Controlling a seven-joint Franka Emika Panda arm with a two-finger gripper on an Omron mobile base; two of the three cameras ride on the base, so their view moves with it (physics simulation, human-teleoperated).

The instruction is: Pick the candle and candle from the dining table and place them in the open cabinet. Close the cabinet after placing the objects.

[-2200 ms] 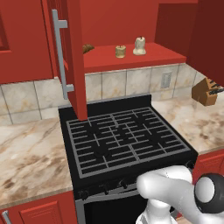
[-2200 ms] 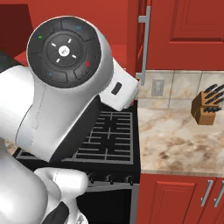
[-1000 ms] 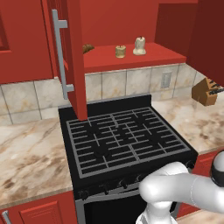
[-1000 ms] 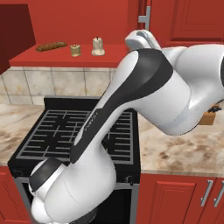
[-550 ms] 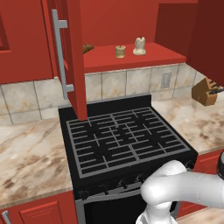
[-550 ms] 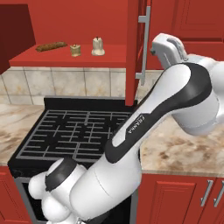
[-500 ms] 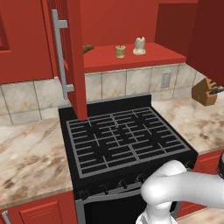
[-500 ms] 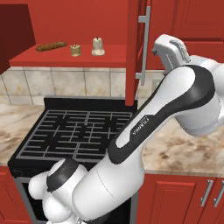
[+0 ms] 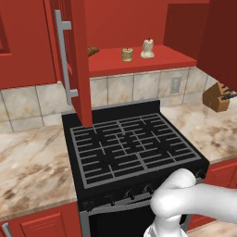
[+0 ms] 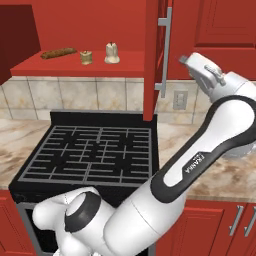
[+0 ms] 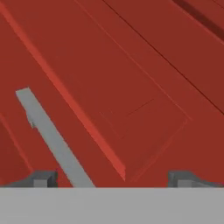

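Both candles stand on the red shelf of the open cabinet (image 9: 139, 62): the golden-tan candle (image 9: 127, 54) (image 10: 86, 57) and, to its right, the cream candle (image 9: 147, 48) (image 10: 112, 53). My gripper (image 11: 113, 178) is open and holds nothing. Its fingertips (image 11: 43, 178) stand wide apart in front of the panelled outer face of the right cabinet door (image 11: 131, 87) (image 10: 152, 60), beside that door's silver bar handle (image 11: 48, 131) (image 10: 165, 55). In the right base view my arm (image 10: 220, 100) reaches up to the right of this door. The dining table is out of view.
A brown elongated lump (image 10: 58, 52) lies at the shelf's left. The left door (image 9: 78, 60) hangs open over a black stove (image 9: 129, 148). Marbled counters (image 9: 28, 162) flank the stove, and a knife block (image 9: 217, 96) stands at the right.
My arm has swung right and upward, away from the shelf, bringing the hand to the outer side of the right door. The candles have stayed put on the shelf.
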